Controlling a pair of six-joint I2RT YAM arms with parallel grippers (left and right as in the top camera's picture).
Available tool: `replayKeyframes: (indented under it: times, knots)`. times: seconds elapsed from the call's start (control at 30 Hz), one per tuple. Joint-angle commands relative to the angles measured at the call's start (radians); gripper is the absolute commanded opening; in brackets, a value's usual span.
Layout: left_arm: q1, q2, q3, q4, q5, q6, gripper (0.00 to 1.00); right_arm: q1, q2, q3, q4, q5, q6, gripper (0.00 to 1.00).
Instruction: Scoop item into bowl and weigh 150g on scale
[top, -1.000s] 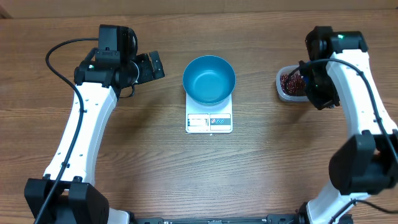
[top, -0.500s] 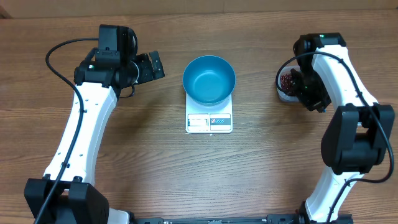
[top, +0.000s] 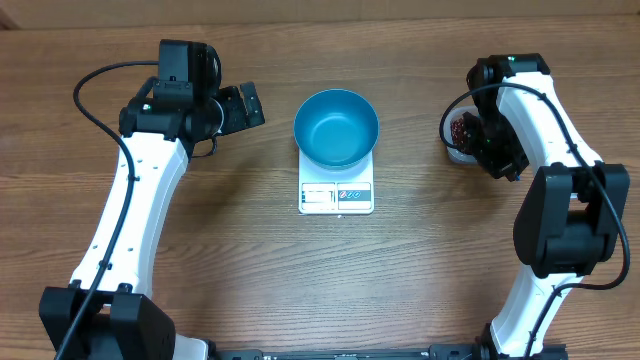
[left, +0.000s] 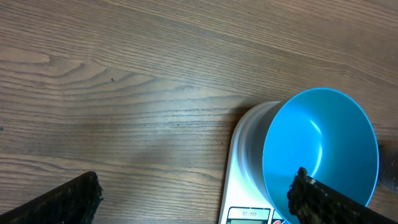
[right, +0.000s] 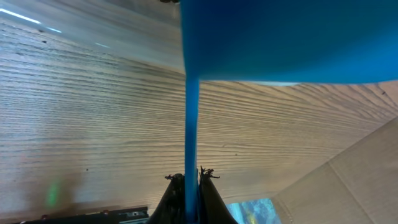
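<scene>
Bowl (top: 336, 127) tops scale (top: 336, 197), clear of empty wide-open left claw (top: 248, 105); right claw (right: 190, 176) pinches scoop handle (right: 191, 124).

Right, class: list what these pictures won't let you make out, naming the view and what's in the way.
- Scale reading: too small overhead; cut off by the bottom edge in the left wrist view.
- Beans and their tub: overhead, mostly hidden by the right arm.
- Scoop contents: right wrist view shows only its underside.
</scene>
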Motion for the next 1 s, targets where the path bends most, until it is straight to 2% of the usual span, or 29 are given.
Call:
replayKeyframes:
  times: [0.0,0.07,0.13,0.3,0.4,0.6,0.8,0.97]
  knots:
    - [0.002,-0.013,0.018,0.001,-0.01,0.026,1.0,0.006,0.013,-0.003,-0.002,-0.028,-0.023,0.03]
    - [0.002,-0.013,0.018,0.001,-0.01,0.026,1.0,0.005,0.013,-0.003,0.0,-0.022,-0.022,0.04]
    - [0.002,-0.013,0.018,0.001,-0.01,0.026,1.0,0.005,0.013,-0.003,0.01,-0.022,-0.02,0.18]
    - [0.002,-0.013,0.018,0.001,-0.01,0.026,0.99,0.005,0.01,0.004,0.011,-0.022,-0.019,0.45]
    - [0.002,-0.013,0.018,0.001,-0.01,0.026,0.99,0.005,-0.003,0.009,0.013,-0.022,-0.019,0.56]
    - [0.002,-0.013,0.018,0.001,-0.01,0.026,1.0,0.005,-0.059,0.027,0.028,-0.037,-0.018,0.67]
    - [0.002,-0.013,0.018,0.001,-0.01,0.026,1.0,0.005,-0.178,0.085,0.031,-0.126,0.008,0.71]
    - [0.002,-0.013,0.018,0.001,-0.01,0.026,1.0,0.002,-0.349,0.095,0.023,-0.214,0.043,0.72]
